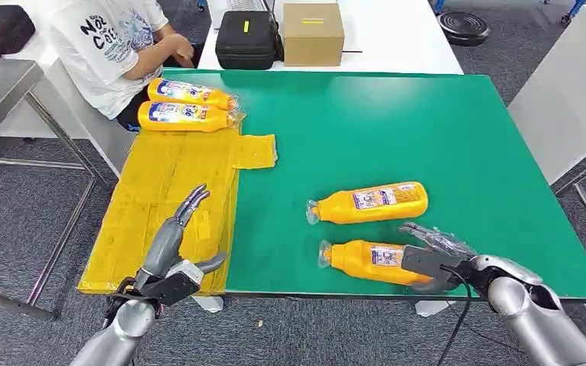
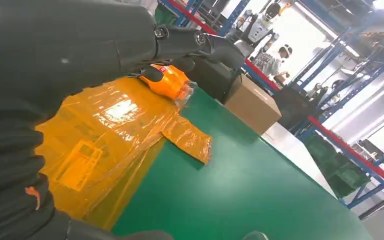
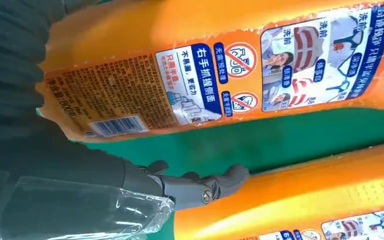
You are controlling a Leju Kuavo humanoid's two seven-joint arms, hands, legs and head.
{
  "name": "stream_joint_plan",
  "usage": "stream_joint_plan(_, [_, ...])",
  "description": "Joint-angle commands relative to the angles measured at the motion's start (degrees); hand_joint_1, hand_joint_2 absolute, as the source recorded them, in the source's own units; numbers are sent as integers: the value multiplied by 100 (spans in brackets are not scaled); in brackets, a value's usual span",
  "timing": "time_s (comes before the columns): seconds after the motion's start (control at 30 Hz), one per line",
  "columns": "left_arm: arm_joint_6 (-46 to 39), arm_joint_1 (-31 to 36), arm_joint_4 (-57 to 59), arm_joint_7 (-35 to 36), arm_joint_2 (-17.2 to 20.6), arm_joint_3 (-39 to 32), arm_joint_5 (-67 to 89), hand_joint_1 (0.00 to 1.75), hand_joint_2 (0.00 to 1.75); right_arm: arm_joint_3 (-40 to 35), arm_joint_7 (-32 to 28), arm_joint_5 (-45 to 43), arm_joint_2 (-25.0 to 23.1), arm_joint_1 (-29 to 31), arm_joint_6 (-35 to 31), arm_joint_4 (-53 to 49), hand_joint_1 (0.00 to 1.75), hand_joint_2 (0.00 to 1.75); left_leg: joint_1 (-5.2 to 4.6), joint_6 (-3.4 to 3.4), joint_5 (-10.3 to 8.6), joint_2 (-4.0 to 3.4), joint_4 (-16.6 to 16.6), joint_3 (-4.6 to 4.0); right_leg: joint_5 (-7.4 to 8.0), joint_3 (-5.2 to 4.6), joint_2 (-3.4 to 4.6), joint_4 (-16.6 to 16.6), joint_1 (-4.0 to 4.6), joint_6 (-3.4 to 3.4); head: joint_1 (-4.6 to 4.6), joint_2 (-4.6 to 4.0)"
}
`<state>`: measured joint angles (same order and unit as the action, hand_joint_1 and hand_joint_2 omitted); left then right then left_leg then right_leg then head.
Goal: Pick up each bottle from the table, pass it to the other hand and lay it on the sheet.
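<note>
**Green table, two bottles down, two to go**

Green table (image 1: 427,145), yellow sheet (image 1: 160,206) holding two orange bottles (image 1: 187,105). My right hand (image 1: 435,255) is open at the nearest bottle (image 1: 366,259), orange with a blue-white label, second one (image 1: 370,203) beside it. Left hand (image 1: 172,255) hovers empty, fingers spread.

A green table (image 1: 427,130) carries everything. A yellow sheet (image 1: 160,206) covers its left end, under the left hand's (image 1: 172,255) spread fingers, and two orange bottles (image 1: 187,105) lie side by side on the sheet's far end, well beyond those fingertips. Two more orange bottles lie on the bare green: the near bottle (image 1: 366,261) touches the right hand's (image 1: 435,259) fingers, and the far bottle (image 1: 370,203) lies just beyond them.
</note>
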<state>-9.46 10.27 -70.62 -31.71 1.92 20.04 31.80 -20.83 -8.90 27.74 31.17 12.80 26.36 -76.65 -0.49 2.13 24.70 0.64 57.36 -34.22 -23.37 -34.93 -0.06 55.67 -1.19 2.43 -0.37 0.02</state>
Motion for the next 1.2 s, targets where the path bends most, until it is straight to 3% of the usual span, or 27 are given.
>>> stream_joint_plan(0.03, [15,116,286,22,65,97,-1,0,175,-295,-63,-17,-120,379,42,558,0,175,5,-10,8,-14,-4,23,-4,20,10,-6,6,-9,-2,0])
stream_joint_plan(0.17, [35,235,385,32,55,127,-3,0,175,-416,-94,-87,-122,623,126,778,7,175,5,-9,6,-14,-1,15,-1,13,11,-4,5,-8,0,0])
stream_joint_plan(0.2, [53,296,464,29,53,162,-15,0,175,-478,-122,-147,-66,636,121,796,54,175,8,-13,10,-19,-1,26,-3,23,15,-5,9,-12,0,0])
stream_joint_plan(0.23, [58,316,489,22,52,177,-27,0,175,-498,-131,-185,-26,612,114,773,155,175,6,-11,7,-15,-2,21,-2,18,11,-5,7,-10,-2,0])
stream_joint_plan(0.27, [58,328,498,20,46,182,-28,0,175,-503,-131,-198,-11,593,111,764,175,175,5,-9,5,-9,-2,17,-1,15,6,-5,6,-8,0,0])
stream_joint_plan(0.7, [94,314,430,66,14,221,-46,0,175,-493,-7,-231,24,226,28,448,175,175,13,-15,10,-2,-3,34,-8,35,-3,-10,14,-13,0,0])
stream_joint_plan(1.2, [75,275,402,87,9,195,-44,0,175,-404,-76,-220,-103,320,-76,457,175,175,11,-14,11,-9,-3,38,-8,33,4,-9,12,-13,-2,0])
